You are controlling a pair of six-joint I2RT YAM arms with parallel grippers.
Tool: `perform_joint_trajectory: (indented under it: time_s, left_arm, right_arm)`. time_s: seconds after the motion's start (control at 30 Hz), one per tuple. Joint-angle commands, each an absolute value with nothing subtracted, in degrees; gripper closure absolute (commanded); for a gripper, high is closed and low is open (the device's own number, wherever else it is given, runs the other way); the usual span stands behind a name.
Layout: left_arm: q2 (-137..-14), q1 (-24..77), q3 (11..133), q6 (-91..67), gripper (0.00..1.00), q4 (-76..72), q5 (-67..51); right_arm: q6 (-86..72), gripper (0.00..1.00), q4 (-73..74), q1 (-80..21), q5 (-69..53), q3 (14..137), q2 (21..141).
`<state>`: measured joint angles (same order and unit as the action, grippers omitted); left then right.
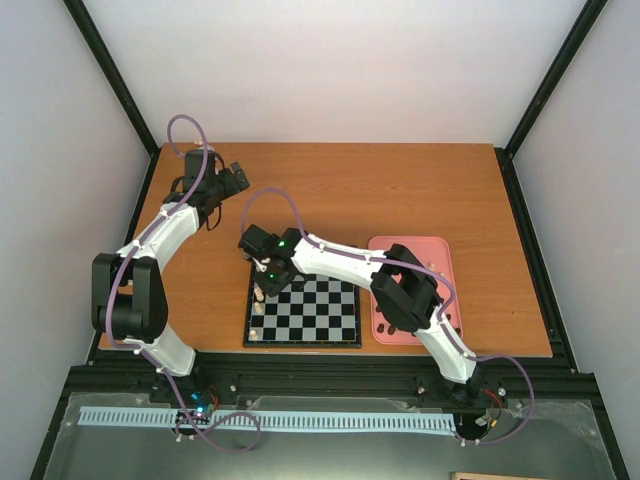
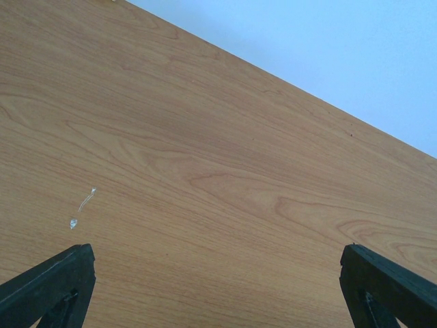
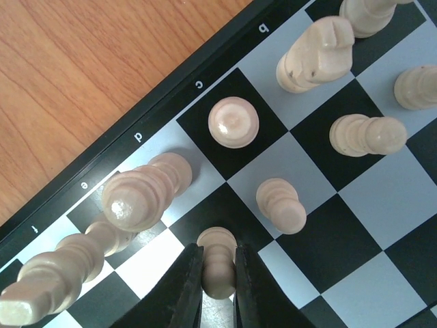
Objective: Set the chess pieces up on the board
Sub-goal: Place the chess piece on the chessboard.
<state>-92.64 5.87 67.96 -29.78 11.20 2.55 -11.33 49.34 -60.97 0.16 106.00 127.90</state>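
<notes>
The board point(image 3: 372, 205) fills the right wrist view, with pale cream chess pieces along its lettered edge. My right gripper point(image 3: 218, 251) is opening around a cream pawn point(image 3: 220, 277) that stands upright on a black square behind the d file. Close by are a tall cream piece point(image 3: 140, 195), a round-topped piece point(image 3: 233, 121) on c, a knight point(image 3: 315, 55) and two pawns point(image 3: 282, 205) point(image 3: 369, 134). From above, the right gripper point(image 1: 262, 285) hovers over the far left corner of the board point(image 1: 320, 318). My left gripper point(image 1: 232, 178) is open over bare wood, its fingers point(image 2: 54, 283) wide apart.
A pink tray point(image 1: 440, 262) lies just right of the board, partly under the right arm. The left wrist view holds only the wooden tabletop point(image 2: 218, 157) and the white back wall point(image 2: 328, 48). Black frame rails line the table's sides.
</notes>
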Motion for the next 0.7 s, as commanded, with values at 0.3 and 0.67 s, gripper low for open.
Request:
perform_joint_trajectory:
  time_s: [0.3, 0.67]
  left_arm:
    - [-92.4, 5.5, 69.1, -29.3, 0.00, 10.9, 3.1]
    - [-92.4, 5.5, 69.1, -29.3, 0.00, 10.9, 3.1]
  right_arm:
    - [-10.4, 0.81, 50.7, -61.7, 0.9, 108.3, 129.7]
    - [-9.8, 0.69, 49.5, -61.9, 0.9, 106.4, 125.6]
